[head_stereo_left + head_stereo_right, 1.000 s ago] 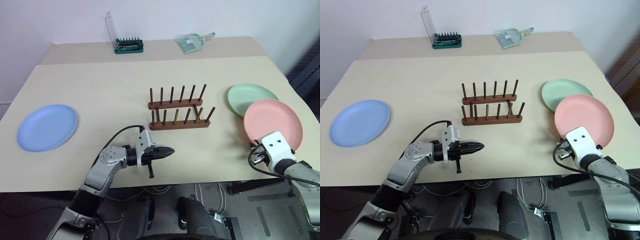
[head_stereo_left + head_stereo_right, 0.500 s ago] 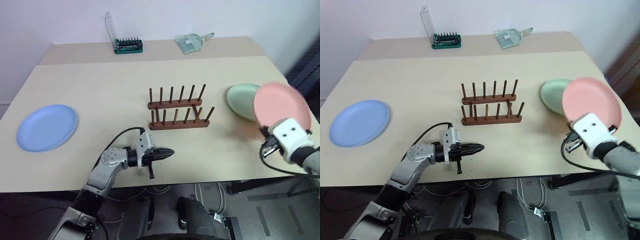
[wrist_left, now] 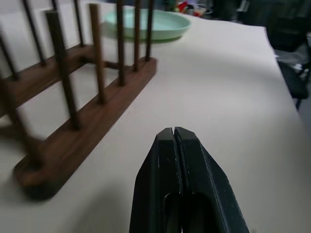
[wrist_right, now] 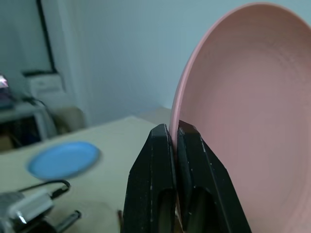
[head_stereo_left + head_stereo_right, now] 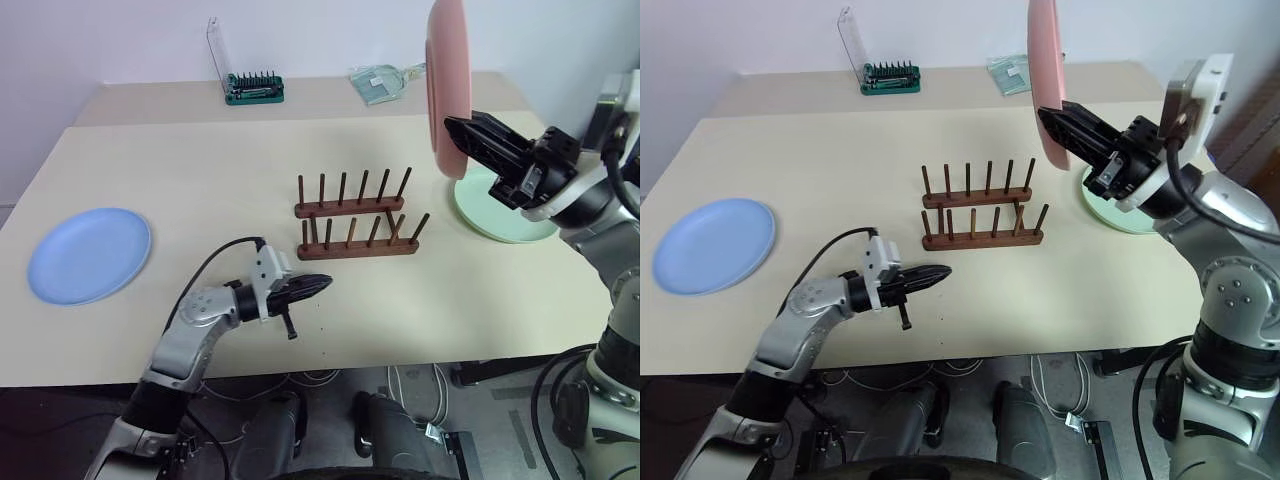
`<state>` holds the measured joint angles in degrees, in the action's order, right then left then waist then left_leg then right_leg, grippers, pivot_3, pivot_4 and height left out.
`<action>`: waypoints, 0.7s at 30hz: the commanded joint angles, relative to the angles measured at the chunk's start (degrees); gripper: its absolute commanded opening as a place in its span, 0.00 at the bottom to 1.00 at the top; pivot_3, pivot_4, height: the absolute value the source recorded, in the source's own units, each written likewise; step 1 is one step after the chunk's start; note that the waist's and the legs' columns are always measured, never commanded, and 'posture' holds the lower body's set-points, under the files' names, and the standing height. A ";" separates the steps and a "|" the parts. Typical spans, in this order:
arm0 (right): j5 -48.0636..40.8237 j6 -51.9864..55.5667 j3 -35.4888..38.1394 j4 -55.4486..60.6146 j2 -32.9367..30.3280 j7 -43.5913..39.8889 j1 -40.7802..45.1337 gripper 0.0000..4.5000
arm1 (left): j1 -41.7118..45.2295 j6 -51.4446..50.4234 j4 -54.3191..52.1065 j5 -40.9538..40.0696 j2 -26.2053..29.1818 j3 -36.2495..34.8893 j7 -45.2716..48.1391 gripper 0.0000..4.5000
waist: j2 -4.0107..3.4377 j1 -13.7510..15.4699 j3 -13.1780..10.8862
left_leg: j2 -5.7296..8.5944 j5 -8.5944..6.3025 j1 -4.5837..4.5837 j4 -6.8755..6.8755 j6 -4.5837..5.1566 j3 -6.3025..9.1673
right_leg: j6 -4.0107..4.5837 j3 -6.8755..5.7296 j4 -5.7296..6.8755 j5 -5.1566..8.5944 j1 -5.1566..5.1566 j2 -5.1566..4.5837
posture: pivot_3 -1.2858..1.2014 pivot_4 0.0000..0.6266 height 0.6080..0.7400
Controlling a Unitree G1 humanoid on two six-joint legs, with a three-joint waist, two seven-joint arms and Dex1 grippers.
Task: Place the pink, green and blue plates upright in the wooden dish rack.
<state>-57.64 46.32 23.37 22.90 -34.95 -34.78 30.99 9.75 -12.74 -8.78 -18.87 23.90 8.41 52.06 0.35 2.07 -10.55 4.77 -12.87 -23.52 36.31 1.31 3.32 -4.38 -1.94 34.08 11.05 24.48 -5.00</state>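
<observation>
R gripper pinches pink plate rim, upright to right of rack; thin grip, may slip. L gripper shut, empty.

Both arms are silver-grey metal with rounded joint housings, and each wrist carries a white boxy block. A black cable loops from the left forearm to the left gripper, whose two black fingers taper to a point. The right gripper is black too (another black cable trails behind it).
</observation>
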 commanded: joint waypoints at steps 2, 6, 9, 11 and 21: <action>-2.67 -0.01 -0.87 -2.93 -0.30 -2.11 0.44 0.01 | -2.37 -2.73 -6.87 -3.47 2.13 -3.34 -0.78 0.00 | -0.01 0.10 0.00 | -0.01 0.00 0.00 -0.02 0.00 0.00 | 0.01 -0.01 0.01 0.01 0.02 0.00 | 0.52 0.24 1.00; -2.41 -0.25 -1.94 -6.64 -0.34 -3.70 0.77 0.01 | -3.56 -3.82 -8.88 -4.40 3.65 -4.56 -1.18 0.00 | -0.04 0.05 -0.01 | -0.01 0.00 0.00 -0.02 0.00 -0.01 | 0.01 0.00 0.01 0.01 0.03 0.01 | 0.52 0.24 1.00; -2.85 0.14 -2.48 -8.71 -0.30 -4.82 0.92 0.01 | -3.79 -4.27 -9.49 -4.61 4.14 -4.97 -1.55 0.00 | -0.04 0.06 -0.01 | -0.01 0.00 0.00 -0.02 0.00 -0.02 | 0.01 0.00 0.01 0.01 0.03 0.01 | 0.52 0.24 1.00; -3.40 0.57 -2.79 -10.08 0.04 -5.66 0.84 0.01 | -3.96 -4.65 -10.04 -4.69 4.36 -4.99 -1.91 0.00 | -0.05 0.06 -0.01 | -0.01 0.00 0.00 -0.04 0.00 -0.03 | 0.02 0.00 0.01 0.01 0.04 0.01 | 0.52 0.24 1.00; -4.82 2.22 -3.33 -13.93 1.14 -6.06 0.53 0.01 | -4.37 -6.16 -12.02 -5.05 4.75 -4.38 -3.26 0.00 | -0.07 0.05 -0.02 | -0.02 0.00 0.00 -0.05 -0.01 -0.04 | 0.02 0.01 0.01 0.00 0.06 0.01 | 0.52 0.24 1.00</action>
<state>-61.09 48.57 19.38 8.64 -34.10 -40.63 30.84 5.30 -18.77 -18.63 -23.16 28.21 4.74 48.98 0.28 2.13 -10.57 4.75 -12.87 -23.52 36.26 1.30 3.28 -4.36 -1.93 34.09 11.05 24.53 -4.99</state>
